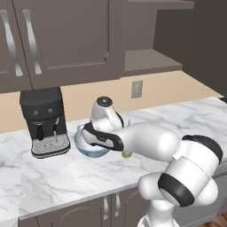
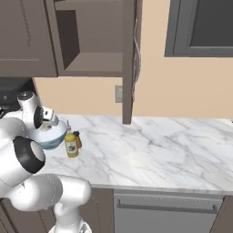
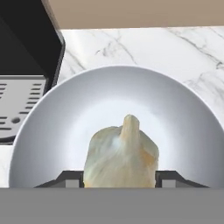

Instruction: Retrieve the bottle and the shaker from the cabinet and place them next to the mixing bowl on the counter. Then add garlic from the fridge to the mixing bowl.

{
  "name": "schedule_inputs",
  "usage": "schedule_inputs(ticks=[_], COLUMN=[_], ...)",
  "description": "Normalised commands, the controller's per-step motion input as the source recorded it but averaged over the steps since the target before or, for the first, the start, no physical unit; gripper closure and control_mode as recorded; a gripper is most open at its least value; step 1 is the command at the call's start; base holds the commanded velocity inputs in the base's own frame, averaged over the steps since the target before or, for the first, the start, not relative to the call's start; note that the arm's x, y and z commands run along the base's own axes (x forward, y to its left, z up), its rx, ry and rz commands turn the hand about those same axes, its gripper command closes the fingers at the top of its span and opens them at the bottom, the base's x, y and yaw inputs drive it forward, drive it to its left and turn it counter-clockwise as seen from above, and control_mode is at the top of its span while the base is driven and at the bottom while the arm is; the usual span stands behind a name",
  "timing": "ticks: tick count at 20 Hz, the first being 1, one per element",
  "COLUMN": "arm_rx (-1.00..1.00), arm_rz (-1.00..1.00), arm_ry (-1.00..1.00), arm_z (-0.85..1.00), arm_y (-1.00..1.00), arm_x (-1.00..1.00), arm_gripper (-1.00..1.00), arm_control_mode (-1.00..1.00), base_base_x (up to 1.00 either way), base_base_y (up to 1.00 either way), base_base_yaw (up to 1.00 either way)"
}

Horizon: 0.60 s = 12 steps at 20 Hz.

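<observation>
Pale garlic (image 3: 121,154) sits between the gripper (image 3: 119,178) fingers, clamped, above the mixing bowl (image 3: 65,127); coffee machine (image 3: 24,65) at ten o'clock

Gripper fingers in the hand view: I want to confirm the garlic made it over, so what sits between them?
In the hand view, a garlic bulb sits between the fingertips, over the mixing bowl.
</observation>
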Motion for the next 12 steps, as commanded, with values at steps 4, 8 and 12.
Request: schedule_inputs(ticks=[4,8,12], arm_rx=[0.00,0.00,0.00], arm_rz=[0.00,0.00,0.00], arm_ry=[0.00,0.00,0.00], arm_z=[-0.15,-0.31,-0.29], arm_y=[0.00,0.00,0.00], arm_x=[0.08,0.00,0.00], arm_gripper=[1.00,1.00,1.00], arm_control_mode=[-1.00,-1.00,-1.00], base_base_x=[0.00,0.00,0.00], base_base_y=[0.00,0.00,0.00], base_base_yaw=[0.00,0.00,0.00])
